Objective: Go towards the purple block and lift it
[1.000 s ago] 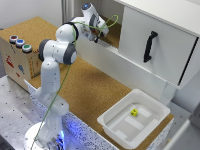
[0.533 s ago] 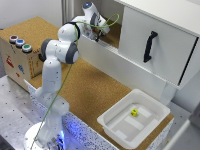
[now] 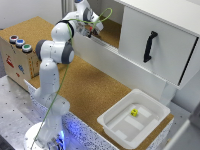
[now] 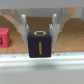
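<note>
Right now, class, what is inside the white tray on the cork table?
The white tray holds one small yellow block; the rest of its floor shows bare. The near wall hides nothing much. The purple block is elsewhere, between the end effector fingers.

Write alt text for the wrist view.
A dark purple block with yellow markings is held between the gripper's two fingers, above a cork surface. A red block is beside it at the frame's edge.
</note>
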Controlling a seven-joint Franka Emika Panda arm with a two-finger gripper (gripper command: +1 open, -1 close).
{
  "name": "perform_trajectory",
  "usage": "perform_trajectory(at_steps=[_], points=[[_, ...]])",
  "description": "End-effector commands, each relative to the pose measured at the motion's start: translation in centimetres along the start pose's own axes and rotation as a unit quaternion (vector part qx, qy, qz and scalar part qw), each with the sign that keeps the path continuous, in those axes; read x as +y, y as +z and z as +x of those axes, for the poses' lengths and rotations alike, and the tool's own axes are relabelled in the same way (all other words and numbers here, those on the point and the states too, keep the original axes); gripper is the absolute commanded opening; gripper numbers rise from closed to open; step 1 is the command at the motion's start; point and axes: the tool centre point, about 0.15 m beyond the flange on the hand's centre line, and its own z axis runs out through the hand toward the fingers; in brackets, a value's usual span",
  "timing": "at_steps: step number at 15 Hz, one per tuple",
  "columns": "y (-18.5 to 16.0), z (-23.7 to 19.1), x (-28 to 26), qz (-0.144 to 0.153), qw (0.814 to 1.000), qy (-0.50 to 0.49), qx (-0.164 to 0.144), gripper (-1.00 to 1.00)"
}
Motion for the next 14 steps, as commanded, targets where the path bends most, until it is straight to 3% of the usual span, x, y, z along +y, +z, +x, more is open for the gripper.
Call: perform_trajectory(at_steps=[1,5,8,12,14], points=[[-1.0,-9.7,3.9,0.045,0.997,-0.004,0.060,-1.00],[1.0,-12.8,8.6,0.109,0.993,-0.003,0.045,-1.00],[2.6,-14.5,13.3,0.140,0.990,-0.026,0.024,-1.00],[4.0,-15.5,19.2,0.151,0.987,-0.054,0.017,-1.00],[4.6,-15.9,21.7,0.142,0.988,-0.056,0.008,-1.00]])
